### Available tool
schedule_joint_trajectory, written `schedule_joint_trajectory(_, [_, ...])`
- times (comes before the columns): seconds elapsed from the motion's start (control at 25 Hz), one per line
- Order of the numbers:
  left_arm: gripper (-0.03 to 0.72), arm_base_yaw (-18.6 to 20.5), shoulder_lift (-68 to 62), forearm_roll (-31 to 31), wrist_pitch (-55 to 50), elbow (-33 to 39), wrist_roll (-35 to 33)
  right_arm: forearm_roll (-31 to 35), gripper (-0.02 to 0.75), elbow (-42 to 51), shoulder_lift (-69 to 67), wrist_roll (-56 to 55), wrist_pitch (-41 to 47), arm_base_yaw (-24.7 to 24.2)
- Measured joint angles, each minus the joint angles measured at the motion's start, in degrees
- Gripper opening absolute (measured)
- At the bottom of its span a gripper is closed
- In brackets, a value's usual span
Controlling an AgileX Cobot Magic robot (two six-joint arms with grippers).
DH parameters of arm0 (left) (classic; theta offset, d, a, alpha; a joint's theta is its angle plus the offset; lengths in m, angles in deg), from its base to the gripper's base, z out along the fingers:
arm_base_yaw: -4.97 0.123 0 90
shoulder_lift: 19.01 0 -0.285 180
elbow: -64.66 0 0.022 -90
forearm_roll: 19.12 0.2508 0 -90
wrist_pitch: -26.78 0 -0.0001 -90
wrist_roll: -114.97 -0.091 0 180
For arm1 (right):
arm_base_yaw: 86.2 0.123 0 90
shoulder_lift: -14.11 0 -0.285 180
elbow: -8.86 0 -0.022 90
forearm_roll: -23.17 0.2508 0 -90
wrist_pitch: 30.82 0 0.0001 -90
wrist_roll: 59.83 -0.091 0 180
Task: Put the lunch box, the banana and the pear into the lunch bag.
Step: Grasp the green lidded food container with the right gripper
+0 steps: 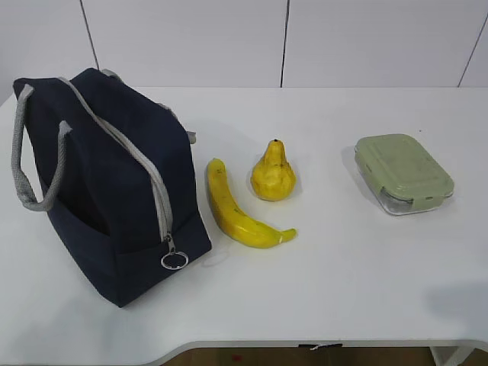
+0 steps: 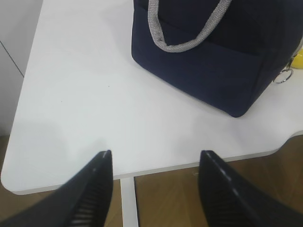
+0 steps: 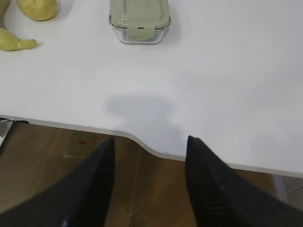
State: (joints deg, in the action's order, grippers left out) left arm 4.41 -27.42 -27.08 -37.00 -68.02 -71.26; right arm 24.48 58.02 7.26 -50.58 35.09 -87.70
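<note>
Item 1, lunch bag: navy fabric with grey handles, standing at the left of the exterior view on the white surface. Its grey zipper appears closed, the ring pull hanging at the near end. The zipper runs from upper left down toward the lower centre of that frame.

Item 2, banana: lying flat just right of the bag, long axis roughly parallel to the zipper, near end curling rightward.

Item 3, pear: upright, just beside the banana on its right; whether the two touch I cannot tell.

Item 4, lunch box: green clip lid on, well apart at the right of the exterior view.

My left gripper: jaws apart and empty, low in the left wrist frame over the surface's near edge; the bag fills the upper right ahead of them.

My right gripper: jaws apart and empty, at the bottom of the right wrist frame; the lunch box sits at upper centre, straight ahead and slightly left.

Judgement: nothing is packed yet. The bag must be opened first; my left arm is nearer the ring pull, my right nearer the lunch box.
</note>
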Motion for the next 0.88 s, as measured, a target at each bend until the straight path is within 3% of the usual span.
schedule_joint_trajectory(0.88, [0.434, 0.0, 0.0, 0.0, 0.0, 0.0, 0.0, 0.0, 0.396, 0.0, 0.0, 0.0, 0.0, 0.0])
